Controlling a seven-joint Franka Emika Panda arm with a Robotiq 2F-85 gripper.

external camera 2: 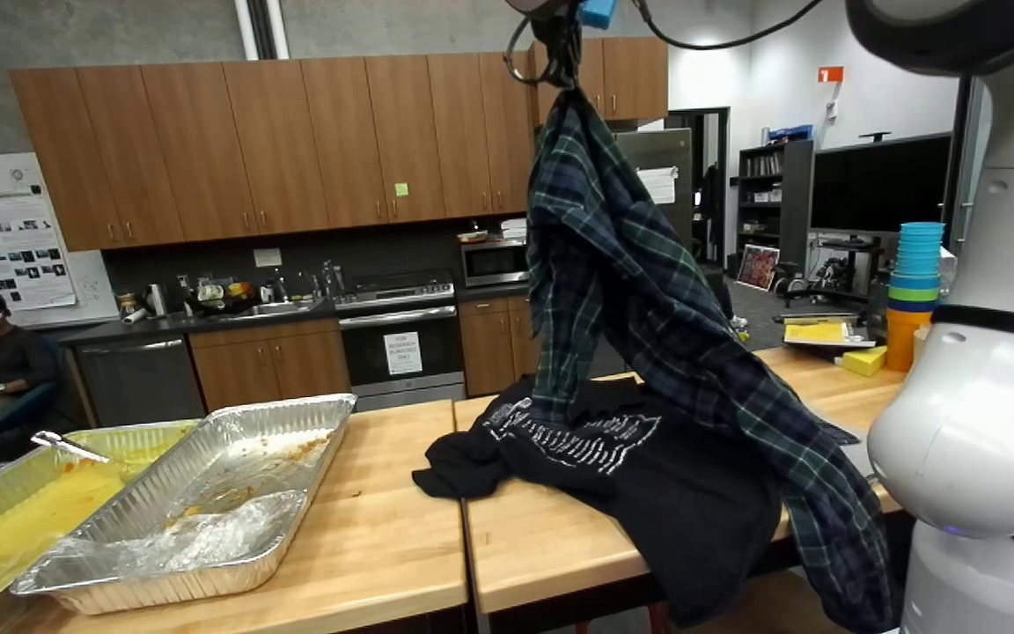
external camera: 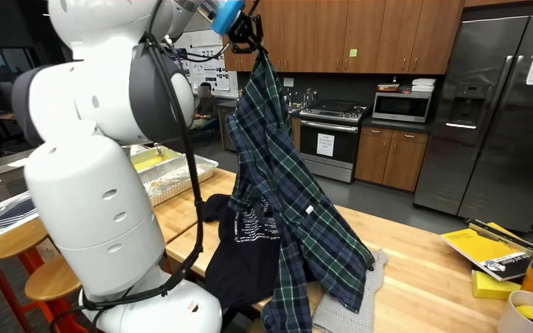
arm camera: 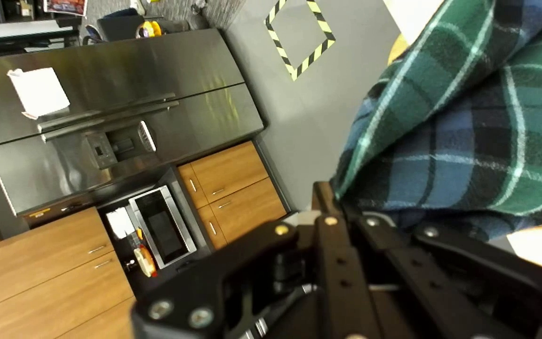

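Arm (external camera: 104,101) raised high, pincer (external camera 2: 568,77) angled downward, clamped on plaid garment (external camera: 278,162)

Both exterior views face and share the kitchen range (external camera: 342,145), the Panda arm (external camera: 95,199) close at nine or three o'clock. The wrist view looks past the gripper (arm camera: 339,202), the refrigerator (arm camera: 158,80) at ten o'clock.

Blue-green plaid cloth (arm camera: 454,136) in end effector (arm camera: 344,207)

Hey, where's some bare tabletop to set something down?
One bare patch lies between the foil tray and black shirt; a second patch, between grey cloth and yellow book. It's crowded around the plaid shirt, above both fabrics.
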